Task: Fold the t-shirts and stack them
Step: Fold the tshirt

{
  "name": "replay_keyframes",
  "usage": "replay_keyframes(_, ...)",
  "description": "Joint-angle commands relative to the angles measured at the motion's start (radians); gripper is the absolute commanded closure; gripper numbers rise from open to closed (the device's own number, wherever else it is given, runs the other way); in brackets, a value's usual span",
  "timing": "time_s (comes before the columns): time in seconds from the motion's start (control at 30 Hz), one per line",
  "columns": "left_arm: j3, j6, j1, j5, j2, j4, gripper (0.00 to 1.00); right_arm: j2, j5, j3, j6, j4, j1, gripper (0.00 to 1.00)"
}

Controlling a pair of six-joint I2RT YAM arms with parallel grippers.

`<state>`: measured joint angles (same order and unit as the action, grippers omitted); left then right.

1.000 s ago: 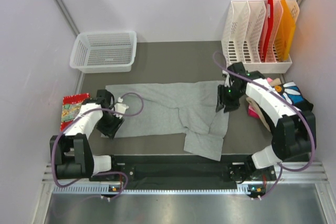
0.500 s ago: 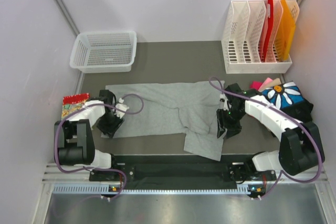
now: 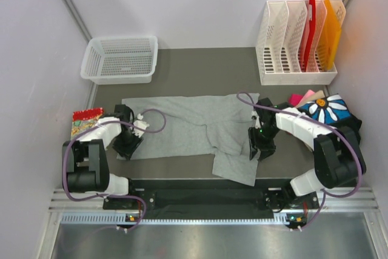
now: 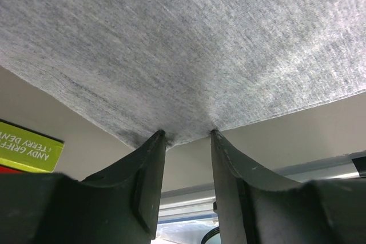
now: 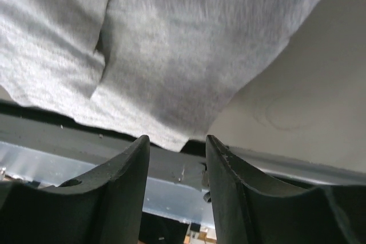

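A plain light grey t-shirt (image 3: 188, 128) lies spread flat across the middle of the table, with one flap hanging toward the near edge. My left gripper (image 3: 126, 147) is at its near left corner. In the left wrist view the gripper (image 4: 187, 134) is open, and both tips touch the edge of the shirt (image 4: 189, 44). My right gripper (image 3: 259, 148) is at the shirt's right side. In the right wrist view it (image 5: 177, 139) is open and empty, just over the shirt's (image 5: 171, 55) near hem. A blue-and-white shirt (image 3: 327, 108), a pink one (image 3: 301, 98) and a black one (image 3: 350, 127) lie piled at the right.
A white mesh basket (image 3: 120, 59) stands at the back left. A white file rack (image 3: 297, 43) with red and orange folders stands at the back right. A colourful book (image 3: 85, 121) lies by the left edge. A black rail (image 3: 200, 197) runs along the near edge.
My right gripper has moved from the middle of the shirt's right side down toward its near right hem. My left gripper has shifted slightly and stays at the near left corner.
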<state>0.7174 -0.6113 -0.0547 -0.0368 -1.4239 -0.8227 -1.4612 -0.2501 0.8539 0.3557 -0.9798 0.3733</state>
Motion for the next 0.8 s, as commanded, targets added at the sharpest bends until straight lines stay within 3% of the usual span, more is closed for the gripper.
replay_keyframes(0.0, -0.045, 0.001, -0.007, 0.012, 0.019, 0.111, 0.59, -0.007, 0.035, -0.022, 0.046, 0.111, 0.013, 0.56)
replay_keyframes(0.33, -0.065, 0.015, -0.007, -0.005, 0.014, 0.160, 0.67, 0.051, 0.106, -0.140, 0.141, 0.217, 0.047, 0.62)
replay_keyframes(0.43, -0.064, 0.019, -0.007, -0.003, 0.011, 0.165, 0.73, 0.048, 0.101, -0.153, 0.154, 0.233, 0.058, 0.71)
replay_keyframes(0.6, -0.059, 0.019, -0.007, -0.006, 0.011, 0.165, 0.93, 0.064, 0.100, -0.118, 0.151, 0.221, 0.065, 0.92)
replay_keyframes(0.67, -0.046, 0.018, -0.007, -0.008, 0.014, 0.160, 0.97, 0.071, 0.104, -0.089, 0.146, 0.190, 0.070, 0.99)
replay_keyframes(0.77, -0.012, 0.013, -0.007, 0.008, 0.028, 0.132, 1.00, 0.107, 0.107, -0.040, 0.138, 0.132, 0.070, 1.00)
